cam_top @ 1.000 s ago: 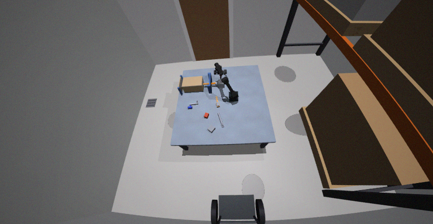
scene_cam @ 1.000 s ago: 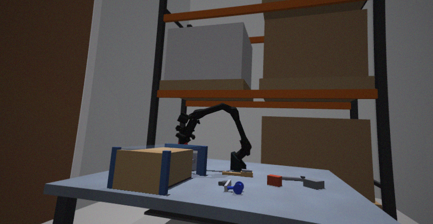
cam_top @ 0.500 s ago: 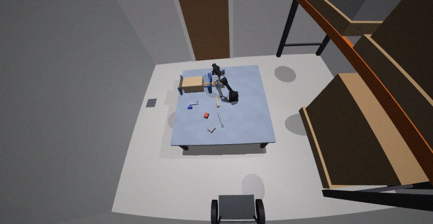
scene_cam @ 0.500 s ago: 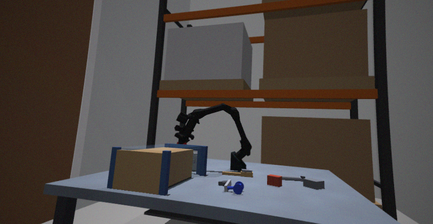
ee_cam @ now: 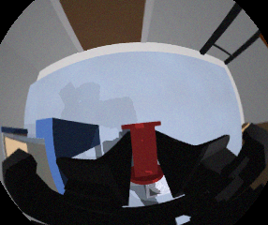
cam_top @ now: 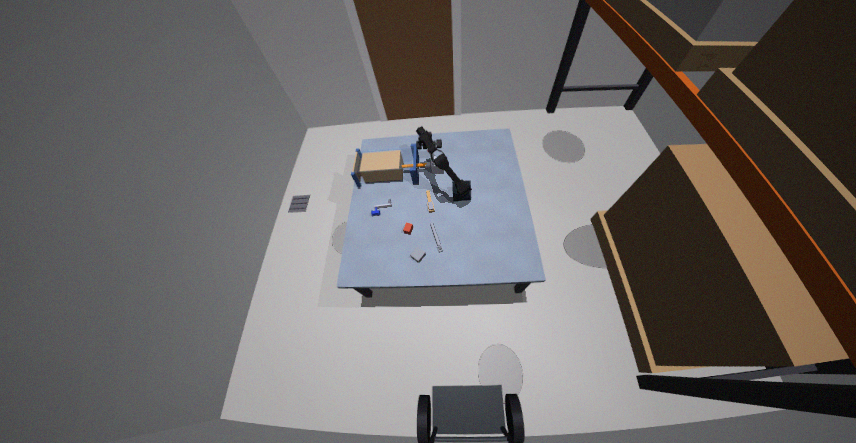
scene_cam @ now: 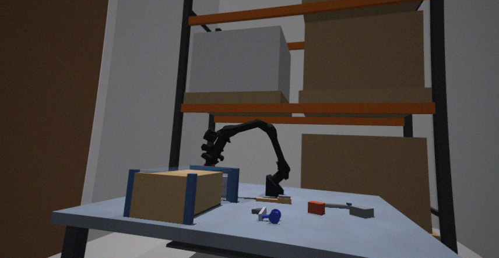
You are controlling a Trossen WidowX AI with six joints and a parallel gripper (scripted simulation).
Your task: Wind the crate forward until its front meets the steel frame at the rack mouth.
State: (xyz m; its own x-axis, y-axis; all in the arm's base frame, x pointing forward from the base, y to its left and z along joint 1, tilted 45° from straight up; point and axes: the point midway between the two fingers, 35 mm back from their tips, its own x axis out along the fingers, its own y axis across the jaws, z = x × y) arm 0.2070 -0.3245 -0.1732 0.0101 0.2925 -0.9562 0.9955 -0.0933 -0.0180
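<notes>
The tan crate (cam_top: 380, 167) (scene_cam: 157, 198) sits flat inside the guard cubby with blue posts (cam_top: 415, 171) (scene_cam: 232, 186). A gap shows between the crate's front and the blue frame at the mouth. The orange strap (cam_top: 408, 166) runs from the crate through the mouth toward the grey winch, mostly hidden under the arm. My gripper (ee_cam: 141, 133) is shut on the red grip (ee_cam: 144, 157) (scene_cam: 213, 165) of the winch handle, just outside the mouth. Pale metal parts show below the grip in the wrist view. I cannot tell how the key sits in the winch hole.
A tan-handled tool (cam_top: 430, 200) (scene_cam: 269, 200) lies near the arm's base. A blue-knobbed tool (cam_top: 375, 212) (scene_cam: 274, 216), a red block (cam_top: 407, 228) (scene_cam: 316, 208), a grey block (cam_top: 418, 254) (scene_cam: 361, 211) and a thin bar (cam_top: 436, 237) lie farther along the bench.
</notes>
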